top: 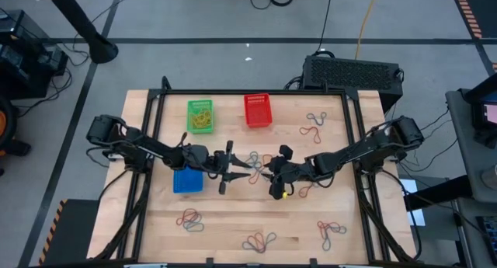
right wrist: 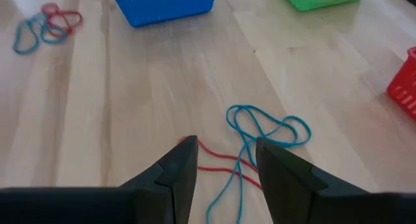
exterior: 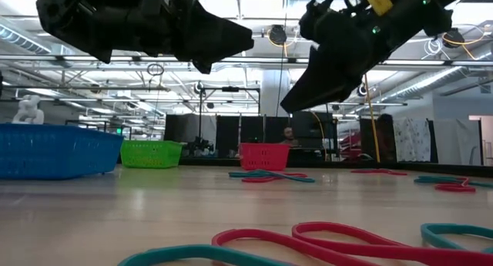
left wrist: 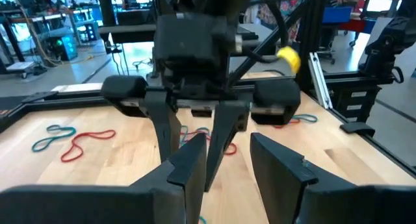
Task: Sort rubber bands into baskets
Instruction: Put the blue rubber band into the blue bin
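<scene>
Three baskets stand on the wooden table: green [top: 200, 116] and red [top: 258, 110] at the far side, blue [top: 187, 180] left of the middle. Rubber bands lie scattered in small heaps. A blue band [right wrist: 266, 130] and a red band [right wrist: 218, 160] lie tangled at the table's middle [top: 252, 158]. My right gripper [right wrist: 226, 162] hangs open above them, slanting down, clear of the table [exterior: 296, 104]. My left gripper [left wrist: 227, 169] is open too. It hovers level beside the blue basket [top: 241, 170], facing my right gripper, with nothing between its fingers.
More rubber-band heaps lie at the far right [top: 314, 127], near left [top: 190, 219], near middle [top: 258, 241] and near right [top: 331, 231]. A black frame [top: 353, 144] runs round the tabletop. Bare wood lies between the heaps.
</scene>
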